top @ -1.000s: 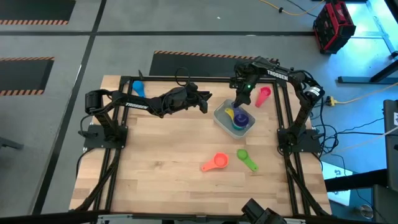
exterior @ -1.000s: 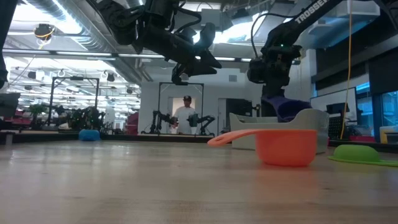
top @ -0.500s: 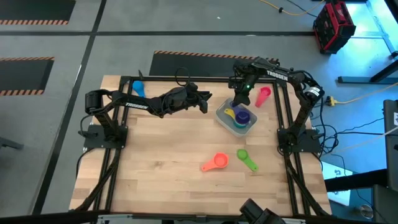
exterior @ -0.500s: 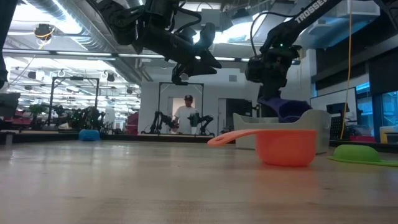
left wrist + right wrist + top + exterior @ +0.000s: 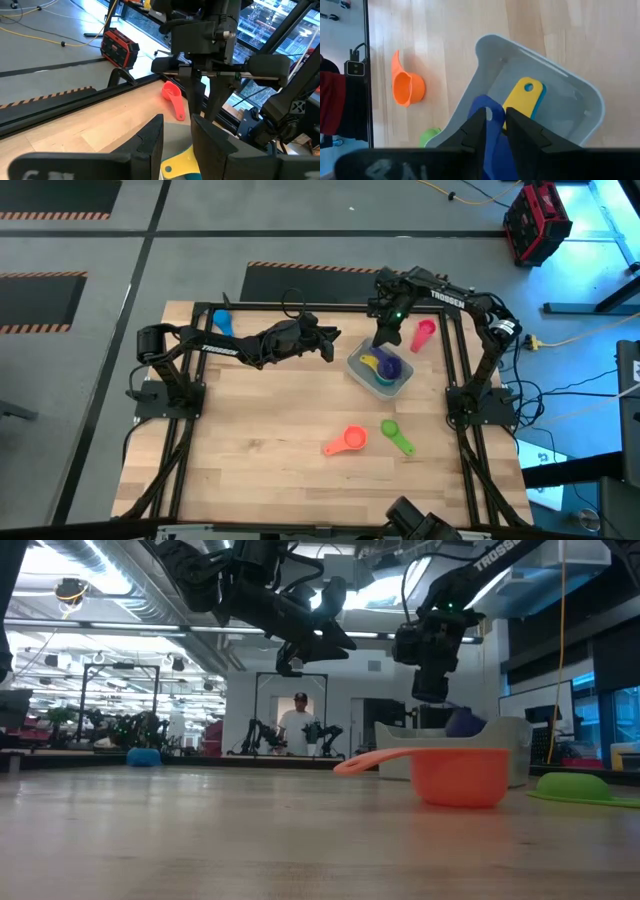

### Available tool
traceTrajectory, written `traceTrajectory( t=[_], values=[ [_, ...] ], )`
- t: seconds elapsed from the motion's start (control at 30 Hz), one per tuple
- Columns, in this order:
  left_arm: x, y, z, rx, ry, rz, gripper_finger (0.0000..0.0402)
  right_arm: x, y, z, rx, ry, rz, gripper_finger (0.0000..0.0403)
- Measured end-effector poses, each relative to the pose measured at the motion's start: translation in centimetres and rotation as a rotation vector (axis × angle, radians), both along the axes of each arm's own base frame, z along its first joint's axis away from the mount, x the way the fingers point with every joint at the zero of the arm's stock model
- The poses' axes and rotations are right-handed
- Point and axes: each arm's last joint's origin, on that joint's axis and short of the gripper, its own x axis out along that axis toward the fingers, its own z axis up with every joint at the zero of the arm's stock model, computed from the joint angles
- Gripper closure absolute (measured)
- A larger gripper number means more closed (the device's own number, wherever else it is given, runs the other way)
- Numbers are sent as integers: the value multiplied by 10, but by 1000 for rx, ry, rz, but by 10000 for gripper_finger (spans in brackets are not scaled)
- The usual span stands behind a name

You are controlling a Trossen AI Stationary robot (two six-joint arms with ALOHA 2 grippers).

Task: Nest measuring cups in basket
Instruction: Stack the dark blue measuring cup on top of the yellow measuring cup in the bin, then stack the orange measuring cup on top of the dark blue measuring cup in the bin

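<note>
High view: basket (image 5: 351, 367) is holding purple cup (image 5: 390, 367), yellow cup (image 5: 371, 362), teal beneath. Right hand (image 5: 384, 337) is hovering just above it, fingers nearly closed, empty. Red cup (image 5: 424, 332), orange cup (image 5: 347, 442), green cup (image 5: 396, 436), blue cup (image 5: 222, 322) are lying outside. Left hand (image 5: 328, 343) is waiting beside the basket, grip unclear.

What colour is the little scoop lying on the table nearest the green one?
Orange. The orange measuring cup shows best in the low view, beside the green cup.

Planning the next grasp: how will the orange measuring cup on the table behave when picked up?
The orange measuring cup looks like thin, stiff plastic, so probably light. It sits upright on a flat base in the low view, so rolling seems unlikely. Its long handle may tilt it if gripped at the end.
</note>
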Motion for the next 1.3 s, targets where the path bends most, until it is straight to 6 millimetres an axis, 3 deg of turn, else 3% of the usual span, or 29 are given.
traceTrajectory(
  t=[0.17, 0.4, 0.53, 0.73, 1.07, 1.3],
  values=[
    [0, 0, 0, 0, 0, 0, 310, 0, 0, 1, -6, -6, 2, 325],
    [0, 0, 0, 0, 0, 0, 310, 8, -6, 20, -59, -67, 4, 325],
    [0, 0, 0, 0, 0, 0, 310, 17, 1, 29, -43, -122, 37, 325],
    [0, 0, -1, 14, 23, -3, 310, 36, 27, 31, -13, -141, 130, 325],
    [-3, -2, -2, 141, 160, -84, 310, 69, 86, 31, 2, -140, 324, 325],
    [-28, -8, 8, 204, 421, -112, 310, 85, 132, 31, 12, -137, 467, 325]
  ],
)
